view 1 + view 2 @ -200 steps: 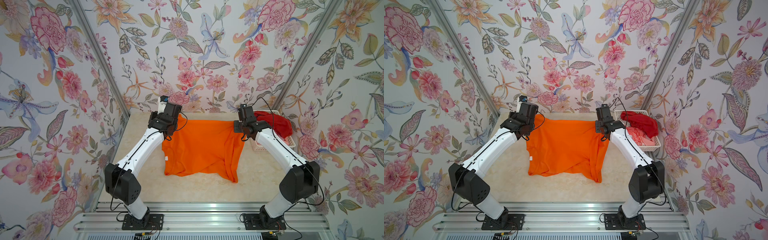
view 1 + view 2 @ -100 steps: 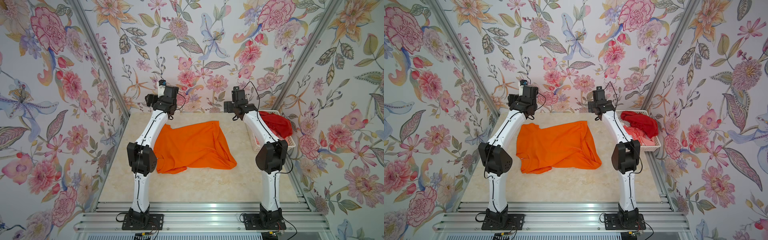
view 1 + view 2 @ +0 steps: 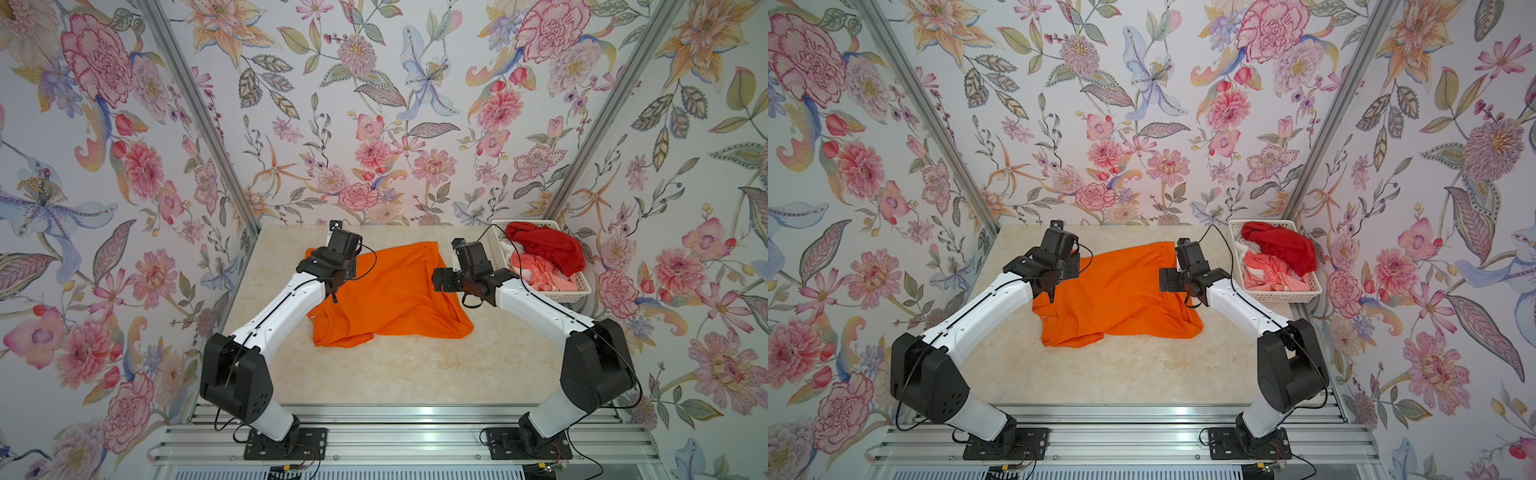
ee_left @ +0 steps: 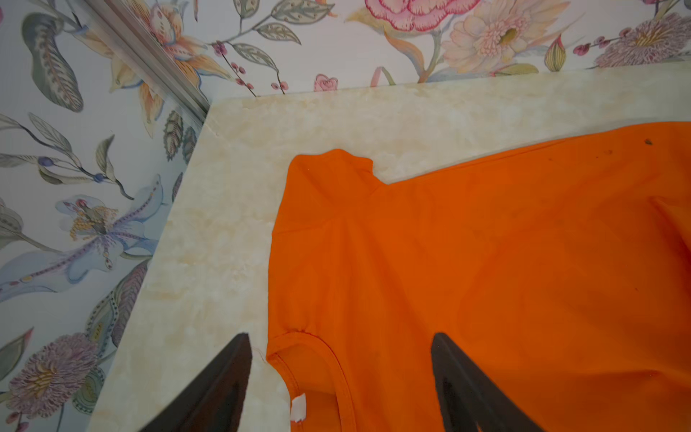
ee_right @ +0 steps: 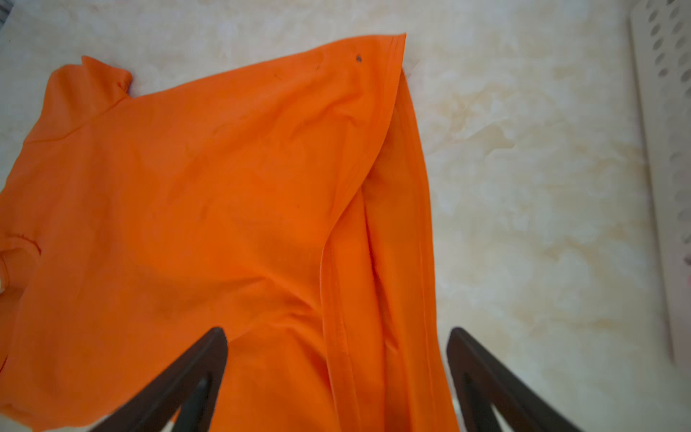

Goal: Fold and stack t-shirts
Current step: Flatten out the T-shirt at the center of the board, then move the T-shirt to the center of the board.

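The orange t-shirt (image 3: 390,291) (image 3: 1121,291) lies spread and rumpled on the marble table, collar toward the left arm, small white neck label (image 4: 299,409) showing. My left gripper (image 3: 333,293) (image 4: 340,336) hovers open over the collar with nothing between its fingers. Over the shirt's right hem, where the cloth is doubled in a long fold (image 5: 377,262), my right gripper (image 3: 465,286) (image 5: 337,330) is open and holds nothing. A deep red t-shirt (image 3: 544,245) and a coral-pink-and-white one (image 3: 536,274) lie heaped in the basket.
The white slotted basket (image 3: 552,296) (image 5: 662,112) stands at the table's back right, close to the right arm. Flowered walls close in the table on three sides. Bare marble (image 3: 395,374) runs between the shirt and the front rail.
One second ago both grippers were shut on the shirt's far edge. They opened, let it drop, reached far back, and have now drawn back over the shirt, which lies flatter.
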Tool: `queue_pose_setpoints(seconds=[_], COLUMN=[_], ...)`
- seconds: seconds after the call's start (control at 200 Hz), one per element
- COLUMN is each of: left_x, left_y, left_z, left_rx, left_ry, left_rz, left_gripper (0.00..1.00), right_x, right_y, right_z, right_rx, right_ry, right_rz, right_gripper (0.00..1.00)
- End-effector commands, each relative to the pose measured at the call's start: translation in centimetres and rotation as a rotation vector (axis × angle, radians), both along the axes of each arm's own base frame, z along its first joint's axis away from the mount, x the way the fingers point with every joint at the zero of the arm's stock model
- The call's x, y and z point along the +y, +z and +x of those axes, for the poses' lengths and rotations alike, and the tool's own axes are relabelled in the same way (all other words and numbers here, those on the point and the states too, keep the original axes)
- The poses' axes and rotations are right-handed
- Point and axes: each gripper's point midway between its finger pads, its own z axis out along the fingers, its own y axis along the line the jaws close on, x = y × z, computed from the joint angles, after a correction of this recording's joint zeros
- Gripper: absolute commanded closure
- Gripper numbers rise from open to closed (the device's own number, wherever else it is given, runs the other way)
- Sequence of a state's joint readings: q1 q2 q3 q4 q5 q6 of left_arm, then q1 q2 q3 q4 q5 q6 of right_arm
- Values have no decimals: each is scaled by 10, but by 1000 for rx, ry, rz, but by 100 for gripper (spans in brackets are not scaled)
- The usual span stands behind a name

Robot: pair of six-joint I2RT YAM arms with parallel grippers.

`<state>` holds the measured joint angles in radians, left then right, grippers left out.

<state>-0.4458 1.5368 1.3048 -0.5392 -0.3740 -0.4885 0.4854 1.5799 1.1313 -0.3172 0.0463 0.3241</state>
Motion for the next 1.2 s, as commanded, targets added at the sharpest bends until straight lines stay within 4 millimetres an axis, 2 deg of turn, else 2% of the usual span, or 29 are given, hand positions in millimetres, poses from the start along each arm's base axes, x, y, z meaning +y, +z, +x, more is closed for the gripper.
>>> queue_pose_setpoints(seconds=[0.0,0.09,0.14,0.2,0.3,0.345,0.435,0.615,0.765,0.825,0.93,0.97,0.99,1.035,1.06,1.165,1.175,1.195], left_x=[-27,-32,-32,-30,-29,-27,-27,-16,2,-1,-12,-15,-15,-19,-22,-31,-32,-32], left_y=[-47,-78,-93,-107,-125,-138,-147,-166,-189,-191,-180,-169,-161,-139,-125,-57,-51,-39], left_z=[-40,-68,-83,-100,-123,-138,-161,-201,-215,-214,-200,-192,-186,-173,-164,-127,-123,-116], left_rx=[134,219,257,295,351,388,417,455,458,437,348,298,271,207,170,11,-2,-28], left_ry=[-8,-13,-6,7,14,17,15,67,204,217,189,170,159,112,79,-56,-63,-77], left_rz=[-258,-307,-332,-352,-382,-385,-412,-465,-452,-481,-579,-593,-593,-581,-572,-459,-444,-413], left_gripper=[25,28,28,29,31,32,36,41,41,42,43,43,44,45,45,49,50,50], right_x=[-13,-37,-49,-61,-70,-69,-65,-55,-53,-53,-57,-57,-58,-58,-58,-54,-54,-52], right_y=[0,-17,-19,-19,-17,-20,-28,-60,-84,-89,-86,-77,-71,-49,-34,38,42,54], right_z=[-35,-68,-82,-94,-109,-115,-126,-144,-139,-133,-120,-110,-105,-91,-82,-40,-36,-28], right_rx=[12,55,60,64,83,104,164,276,291,265,184,147,125,66,25,-125,-132,-150], right_ry=[-105,-187,-220,-254,-280,-276,-263,-255,-278,-287,-307,-305,-303,-280,-260,-143,-134,-113], right_rz=[88,108,105,98,103,112,137,187,237,270,333,372,384,379,347,105,80,31], right_gripper=[11,17,17,17,16,16,16,15,16,16,23,37,50,72,78,77,76,67])
